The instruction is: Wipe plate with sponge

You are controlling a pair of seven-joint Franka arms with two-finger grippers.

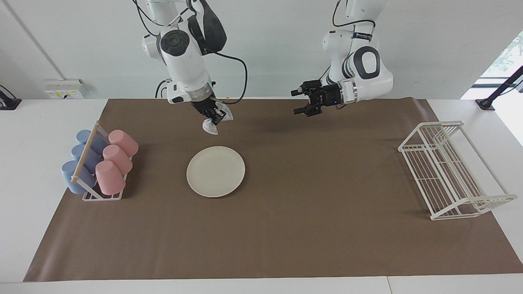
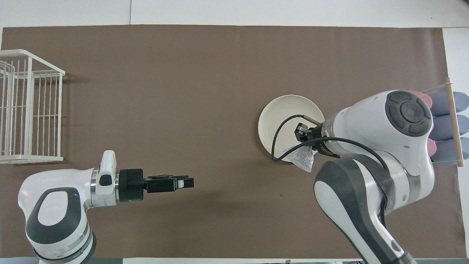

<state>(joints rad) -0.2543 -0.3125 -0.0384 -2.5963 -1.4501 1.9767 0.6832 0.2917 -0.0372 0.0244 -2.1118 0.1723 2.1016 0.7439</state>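
Right gripper (image 1: pixel 213 118) first: jaws clamped on the sponge (image 1: pixel 210 128), a silvery crinkled scrap hanging below the fingertips in the upper middle of the facing view. It is up in the air over the brown mat (image 1: pixel 286 228), just above the plate's upper edge in that frame, and a clear gap shows between sponge and plate (image 1: pixel 215 171). The overhead view tells it differently: there the sponge (image 2: pixel 302 158) pokes out at the plate's lower edge and the gripper (image 2: pixel 301 132) seems to lie right on the plate (image 2: pixel 282 110). That is only the raised arm covering it, and the arm also hides the plate's lower right portion, while a black cable loops over its surface.

Left gripper (image 1: pixel 302 102), upper right of centre in the facing view: jaws spread wide, nothing between them, hanging over bare mat, moving. From overhead the same gripper (image 2: pixel 185 182) sits at lower left and is seen edge-on, so the gap between the fingers is hard to make out there.

The plate lies flat on the mat, left of centre in the facing view. At that frame's left edge, pink cups (image 1: pixel 116 159) and blue cups (image 1: pixel 81 161) lie stacked in a small holder; overhead the right arm covers most of the pink ones. The white wire rack (image 1: pixel 449 171) stands at the right, whole in the facing view, cut off by the left frame edge overhead. The table (image 1: pixel 36 163) shows white around the mat.
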